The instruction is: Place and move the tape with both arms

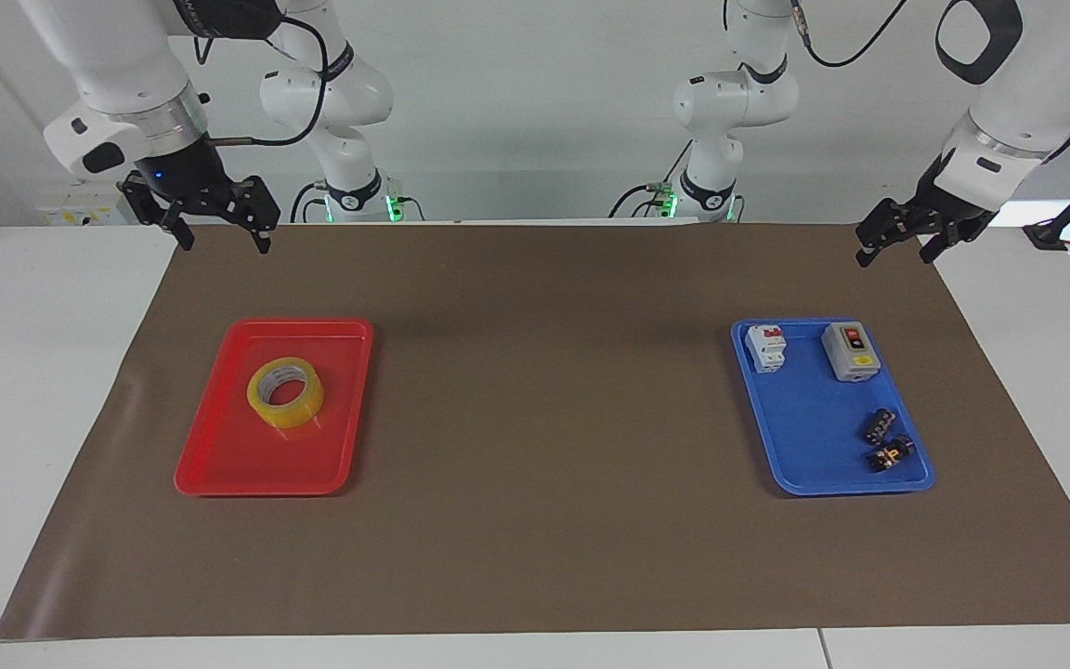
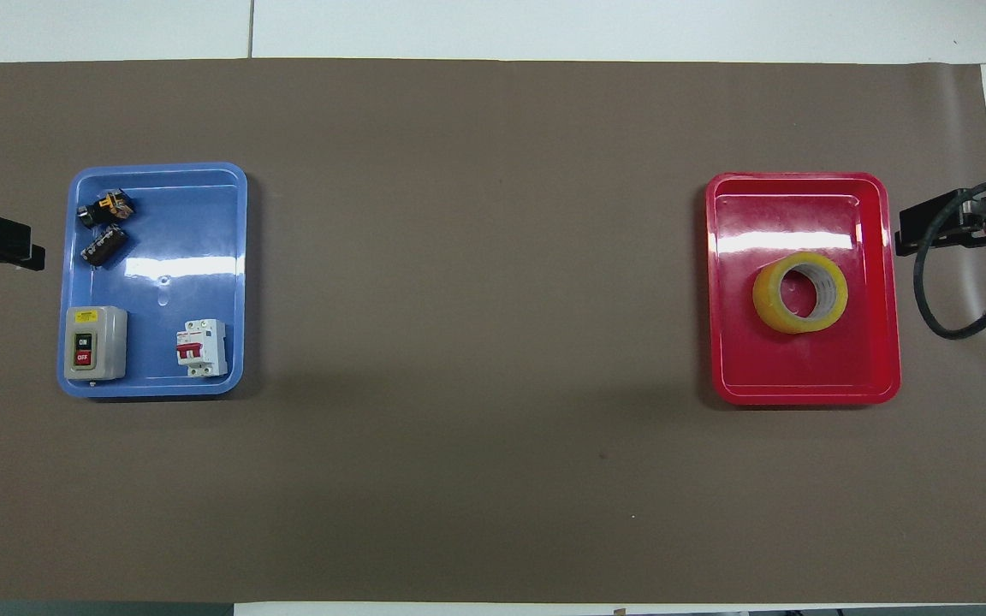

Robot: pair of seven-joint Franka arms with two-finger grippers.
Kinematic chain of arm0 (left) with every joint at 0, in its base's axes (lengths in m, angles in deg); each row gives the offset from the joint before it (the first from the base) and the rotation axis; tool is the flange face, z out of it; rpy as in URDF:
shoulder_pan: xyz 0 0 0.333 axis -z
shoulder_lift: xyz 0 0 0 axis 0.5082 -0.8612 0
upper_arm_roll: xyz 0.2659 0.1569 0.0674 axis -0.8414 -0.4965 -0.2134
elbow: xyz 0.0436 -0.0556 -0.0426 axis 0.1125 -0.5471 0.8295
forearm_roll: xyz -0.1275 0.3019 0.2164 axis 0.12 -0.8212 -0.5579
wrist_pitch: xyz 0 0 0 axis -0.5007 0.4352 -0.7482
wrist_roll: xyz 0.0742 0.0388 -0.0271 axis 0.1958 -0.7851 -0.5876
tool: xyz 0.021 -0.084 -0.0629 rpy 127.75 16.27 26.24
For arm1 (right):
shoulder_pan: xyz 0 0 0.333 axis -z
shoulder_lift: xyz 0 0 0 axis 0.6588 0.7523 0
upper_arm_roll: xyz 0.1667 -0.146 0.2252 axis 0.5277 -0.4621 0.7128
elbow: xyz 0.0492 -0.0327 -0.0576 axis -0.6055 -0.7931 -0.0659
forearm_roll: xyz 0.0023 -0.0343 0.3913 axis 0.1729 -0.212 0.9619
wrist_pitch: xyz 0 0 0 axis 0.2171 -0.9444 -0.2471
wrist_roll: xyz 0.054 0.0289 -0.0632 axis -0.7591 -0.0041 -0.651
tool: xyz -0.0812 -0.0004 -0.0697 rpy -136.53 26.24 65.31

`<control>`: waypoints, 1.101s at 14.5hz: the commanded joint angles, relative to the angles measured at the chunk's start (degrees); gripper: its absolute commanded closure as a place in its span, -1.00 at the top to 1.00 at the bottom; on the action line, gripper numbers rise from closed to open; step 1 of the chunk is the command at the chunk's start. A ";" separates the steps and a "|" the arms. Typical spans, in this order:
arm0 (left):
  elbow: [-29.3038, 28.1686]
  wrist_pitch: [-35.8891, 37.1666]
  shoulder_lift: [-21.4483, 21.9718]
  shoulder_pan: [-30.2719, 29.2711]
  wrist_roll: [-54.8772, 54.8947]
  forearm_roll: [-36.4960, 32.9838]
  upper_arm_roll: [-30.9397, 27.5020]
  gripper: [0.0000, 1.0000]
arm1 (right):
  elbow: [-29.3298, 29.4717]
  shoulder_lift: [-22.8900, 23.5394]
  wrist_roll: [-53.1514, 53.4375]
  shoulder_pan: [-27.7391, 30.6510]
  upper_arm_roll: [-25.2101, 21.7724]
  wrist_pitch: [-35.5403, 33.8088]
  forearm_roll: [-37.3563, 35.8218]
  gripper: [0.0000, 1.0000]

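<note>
Two trays are laid on brown paper (image 1: 544, 539): blue plastic tray (image 1: 809, 465) holds grey switch box (image 1: 850, 351), white breaker (image 1: 765, 347), two small black parts (image 1: 884, 441); red plastic tray (image 1: 238, 465) holds yellow translucent tape roll (image 1: 285, 391), unobstructed. Right gripper (image 1: 217, 237) and left gripper (image 1: 897, 246) are raised over the paper's ends, fingers spread, nothing held.

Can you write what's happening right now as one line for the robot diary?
tape: in red tray | right gripper: open, raised, empty | left gripper: open, waiting
</note>
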 commanded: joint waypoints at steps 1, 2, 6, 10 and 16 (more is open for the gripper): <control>-0.11 0.66 0.70 0.04 0.56 1.19 -0.13 1.00 | 3.72 1.06 -2.03 0.82 0.25 -3.75 0.01 1.00; -0.11 0.66 0.70 0.04 0.56 1.19 -0.13 1.00 | 4.70 1.67 -2.03 0.82 0.25 -4.29 0.01 1.00; -0.11 0.66 0.70 0.04 0.56 1.19 -0.13 1.00 | 3.83 1.51 -5.98 1.18 0.08 -4.21 -0.08 1.00; -0.11 0.66 0.70 0.04 0.56 1.19 -0.13 1.00 | 2.95 1.15 -5.90 1.26 0.08 -3.86 -0.08 1.00; -0.11 0.66 0.70 0.04 0.56 1.19 -0.13 1.00 | 3.21 1.15 -6.07 1.26 -0.10 -3.77 0.10 1.00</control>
